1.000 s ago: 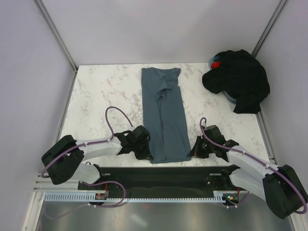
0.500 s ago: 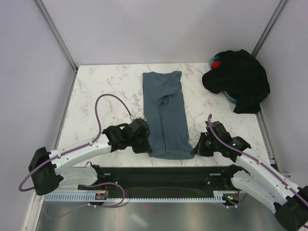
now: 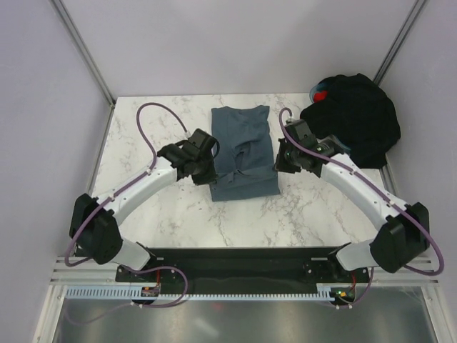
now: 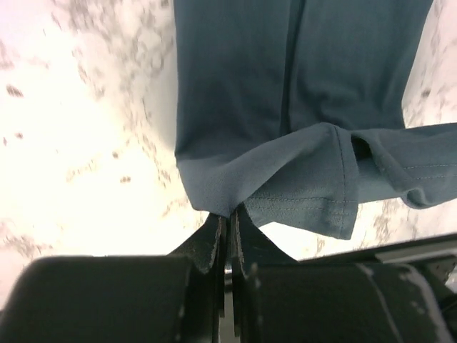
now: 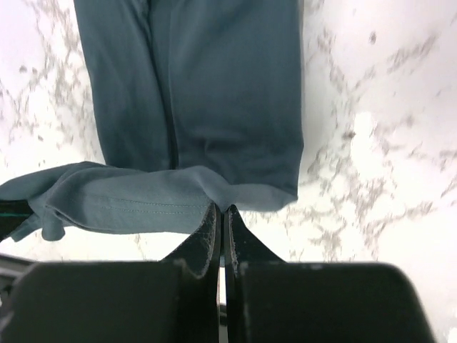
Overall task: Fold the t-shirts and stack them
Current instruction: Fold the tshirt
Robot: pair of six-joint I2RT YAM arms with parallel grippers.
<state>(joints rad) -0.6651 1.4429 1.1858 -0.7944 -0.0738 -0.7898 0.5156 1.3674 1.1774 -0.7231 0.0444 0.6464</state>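
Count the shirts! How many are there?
2 that show: the blue shirt in the middle, partly folded, and a black heap at the far right, which may hide more shirts.

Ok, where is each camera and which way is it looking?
Top external: above and behind, looking down at the table; left arm and right arm show.
Left wrist: on the left arm, looking along the left end effector at the blue-grey t-shirt.
Right wrist: on the right arm, looking along the right end effector.
Shared: both wrist views show its pinched hem.

One blue-grey t-shirt (image 3: pixel 243 153), one black heap (image 3: pixel 353 118).
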